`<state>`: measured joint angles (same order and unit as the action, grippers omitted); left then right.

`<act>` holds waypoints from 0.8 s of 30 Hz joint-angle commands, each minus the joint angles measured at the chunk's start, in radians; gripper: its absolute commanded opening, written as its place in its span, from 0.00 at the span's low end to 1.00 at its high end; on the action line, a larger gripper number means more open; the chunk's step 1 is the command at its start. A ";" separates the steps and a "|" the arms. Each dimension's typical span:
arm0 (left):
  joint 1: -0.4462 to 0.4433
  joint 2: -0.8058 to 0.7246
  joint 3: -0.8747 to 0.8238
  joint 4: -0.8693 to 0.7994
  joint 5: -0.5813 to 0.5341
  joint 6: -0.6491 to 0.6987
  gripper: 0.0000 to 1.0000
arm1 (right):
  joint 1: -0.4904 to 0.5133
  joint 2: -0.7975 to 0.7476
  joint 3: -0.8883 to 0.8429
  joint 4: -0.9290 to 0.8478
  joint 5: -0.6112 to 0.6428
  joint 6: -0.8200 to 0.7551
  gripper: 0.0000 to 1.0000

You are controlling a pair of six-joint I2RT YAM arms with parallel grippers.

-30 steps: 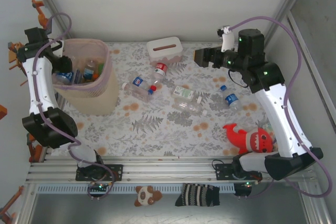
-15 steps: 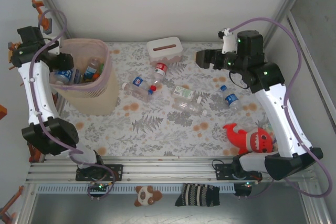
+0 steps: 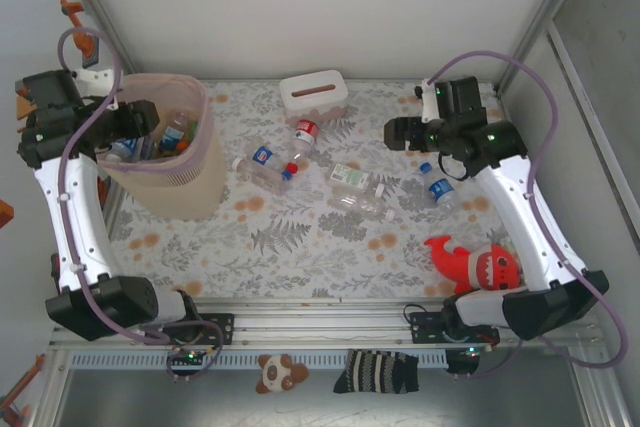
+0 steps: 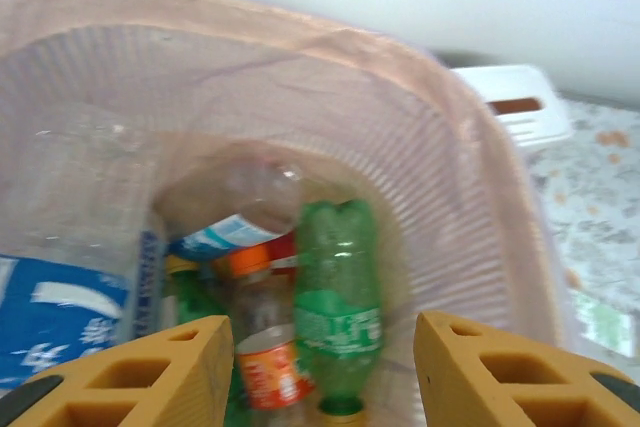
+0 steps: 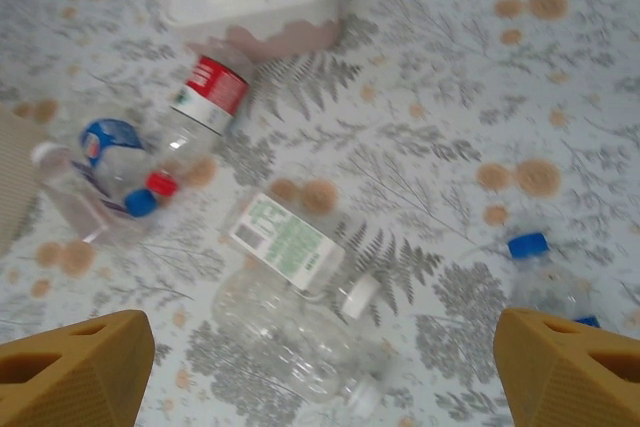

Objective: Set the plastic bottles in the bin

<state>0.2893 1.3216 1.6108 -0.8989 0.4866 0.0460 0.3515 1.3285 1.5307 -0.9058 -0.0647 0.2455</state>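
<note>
we are getting partway: several plastic bottles (image 4: 338, 292) are lying inside the bin (image 3: 175, 182), while at least five loose bottles (image 3: 305, 135) are lying on the table (image 3: 300, 242). left fingers (image 4: 140, 372) are hanging apart, empty, over the bin; right fingers (image 5: 75, 367) are gaping above the table.

No writing can be read: the print on the clear plastic bottle with a white-and-green label (image 5: 292, 245) and the red-labelled clear bottle (image 5: 203, 102) is only a blur.

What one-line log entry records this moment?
left hand open over bin | right hand open, facing loose bottles | green bottle in bin
</note>
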 commanded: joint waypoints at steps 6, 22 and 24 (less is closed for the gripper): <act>-0.022 -0.153 -0.267 0.390 0.292 -0.104 0.51 | -0.034 0.142 -0.033 -0.116 0.304 -0.124 0.82; -0.114 -0.302 -0.588 0.762 0.382 -0.135 0.53 | -0.104 0.626 0.120 -0.130 0.484 -0.283 0.57; -0.115 -0.311 -0.617 0.807 0.398 -0.153 0.53 | -0.104 0.678 0.150 -0.137 0.500 -0.294 0.56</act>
<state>0.1772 1.0321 1.0225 -0.2142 0.8349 -0.0696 0.2520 1.9636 1.6291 -1.0100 0.3740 -0.0055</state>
